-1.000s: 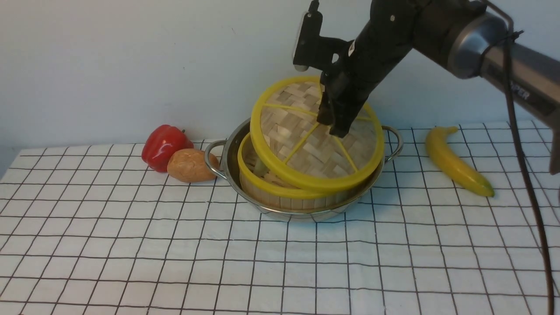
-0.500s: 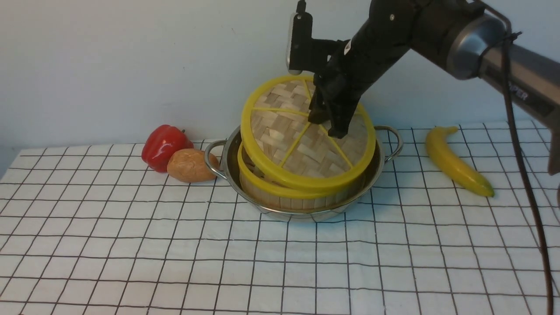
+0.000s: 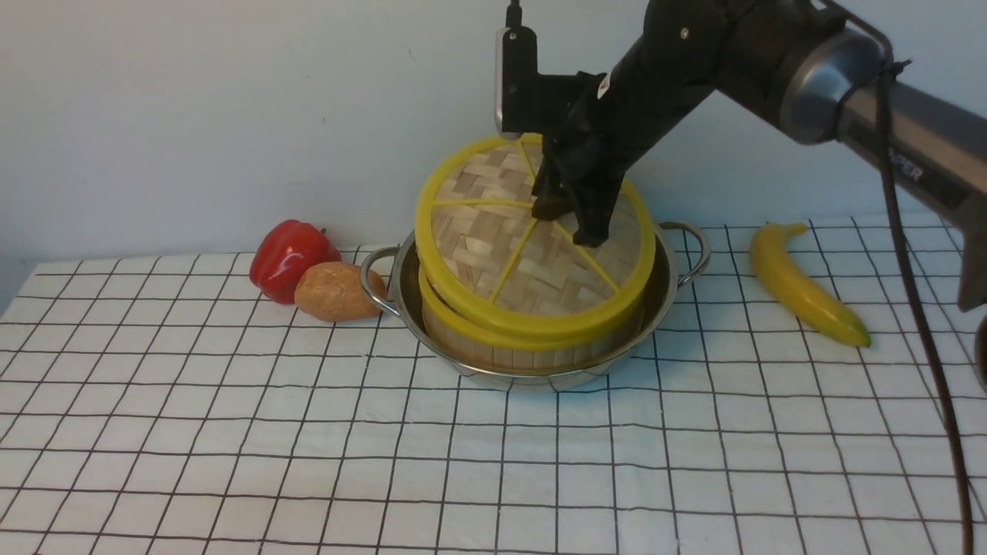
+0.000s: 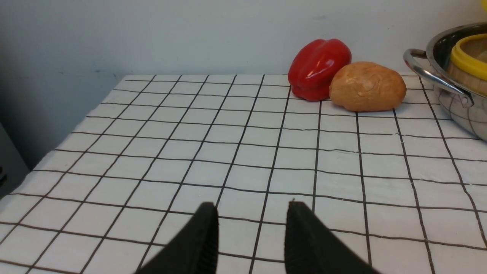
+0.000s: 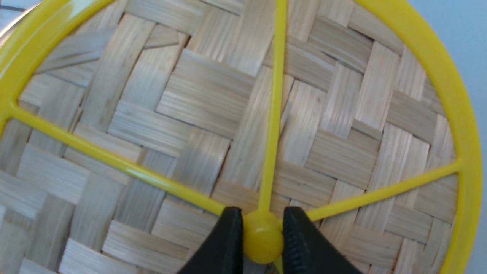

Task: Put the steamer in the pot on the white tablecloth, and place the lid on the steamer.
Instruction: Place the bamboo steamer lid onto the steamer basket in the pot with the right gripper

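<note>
The white tablecloth (image 3: 308,462) with its thin black grid covers the worktop, and its nearest squares lie bare. In the left wrist view the left fingers (image 4: 201,239) hang over that cloth, spread apart, with grid squares showing through the gap between them. Farther back, at the middle of the cloth, stands the pot (image 3: 532,376), a wide, shallow steel pan with a loop handle on each side. The steamer (image 3: 524,354) sits inside it, its slatted bamboo wall and yellow top rim rising above the pot's edge. The lid (image 3: 493,247) is over the steamer and tilted: its near edge lies low against the steamer's front rim, while its far edge stands higher, toward the wall. The right arm reaches down from the upper right, and the right fingers (image 3: 592,227) are closed on the lid's small yellow hub (image 5: 262,238), where the spokes meet, one finger pressed to each side of it. On the robot's left of the pot a brown potato (image 3: 335,291) lies just beside the handle, touching a red pepper (image 3: 287,256) behind it. On the right, well apart from the pot, a banana (image 3: 802,285) lies on the cloth. A plain pale wall (image 3: 231,116) closes the scene behind everything.
</note>
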